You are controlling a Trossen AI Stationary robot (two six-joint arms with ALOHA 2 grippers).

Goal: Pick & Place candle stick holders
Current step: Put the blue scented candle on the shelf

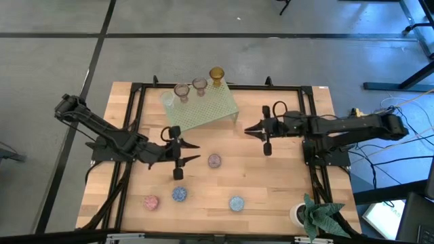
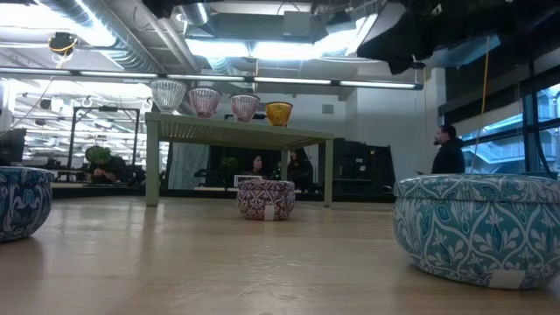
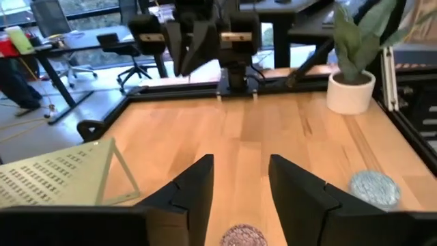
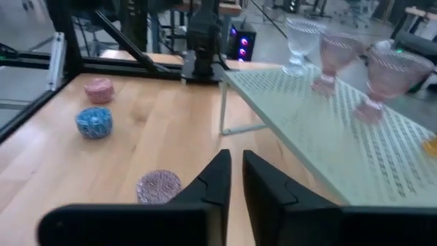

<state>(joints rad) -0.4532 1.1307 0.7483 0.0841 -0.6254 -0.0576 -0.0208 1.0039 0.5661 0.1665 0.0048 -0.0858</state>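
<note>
Four stemmed glass holders stand on the pale green rack [image 1: 203, 107]: clear [image 1: 168, 99], two pink [image 1: 182, 90] [image 1: 199, 85] and amber [image 1: 216, 73]. Low round holders sit on the table: mauve [image 1: 214, 160], pink [image 1: 150, 202] and two blue [image 1: 179, 194] [image 1: 236, 202]. My left gripper [image 1: 193, 152] is open and empty. It points at the mauve holder [image 3: 244, 236], which lies just ahead of its fingertips. My right gripper [image 1: 248, 129] is shut and empty, right of the rack [image 4: 328, 130], clear of it.
A white pot with a green plant [image 1: 313, 213] stands at the near right corner. A black frame [image 1: 217, 87] runs around the wooden table. People show in the room beyond [image 2: 448, 150]. Bare wood lies between the rack and the low holders.
</note>
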